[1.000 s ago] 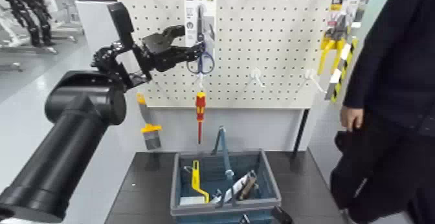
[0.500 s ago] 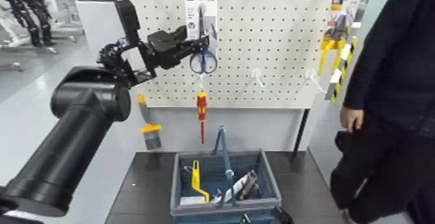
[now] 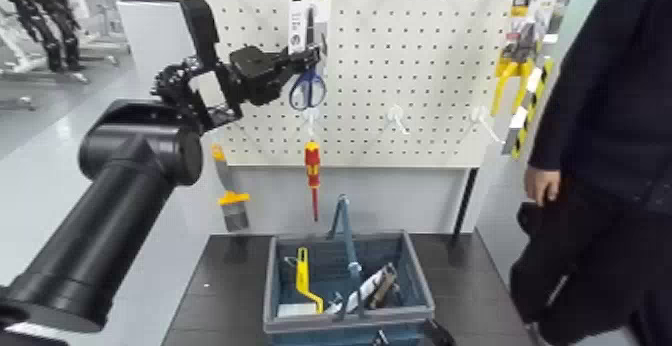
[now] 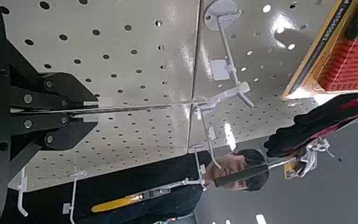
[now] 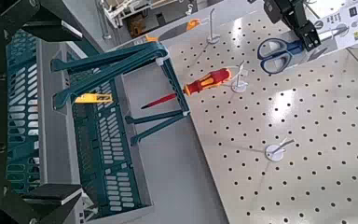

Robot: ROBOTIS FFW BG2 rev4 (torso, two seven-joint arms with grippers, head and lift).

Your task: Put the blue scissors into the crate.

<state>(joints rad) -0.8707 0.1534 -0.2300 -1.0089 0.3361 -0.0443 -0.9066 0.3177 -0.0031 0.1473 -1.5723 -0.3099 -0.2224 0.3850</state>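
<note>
The blue scissors (image 3: pixel 308 88) hang on their tall white card (image 3: pixel 306 15) at the top of the pegboard. My left gripper (image 3: pixel 298 62) reaches in from the left and is shut on the card just above the blue handles. In the left wrist view the fingers (image 4: pixel 47 110) are pressed on the thin card edge (image 4: pixel 130 108). The right wrist view shows the scissors (image 5: pixel 282 54) under that gripper (image 5: pixel 300 26). Below the board sits the blue-grey crate (image 3: pixel 272 292), also visible as the crate (image 5: pixel 98 140). My right gripper (image 5: pixel 0 112) waits low beside the crate, jaws wide apart.
A red-and-yellow screwdriver (image 3: pixel 311 162) hangs right under the scissors. A brush (image 3: pixel 232 206) hangs lower left, and yellow pliers (image 3: pixel 508 72) at the board's right edge. The crate holds a yellow tool (image 3: pixel 304 276) and others. A person in dark clothing (image 3: pixel 600 120) stands on the right.
My left gripper has shut on the scissors card. Card and scissors have shifted slightly up and to the left on the board.
</note>
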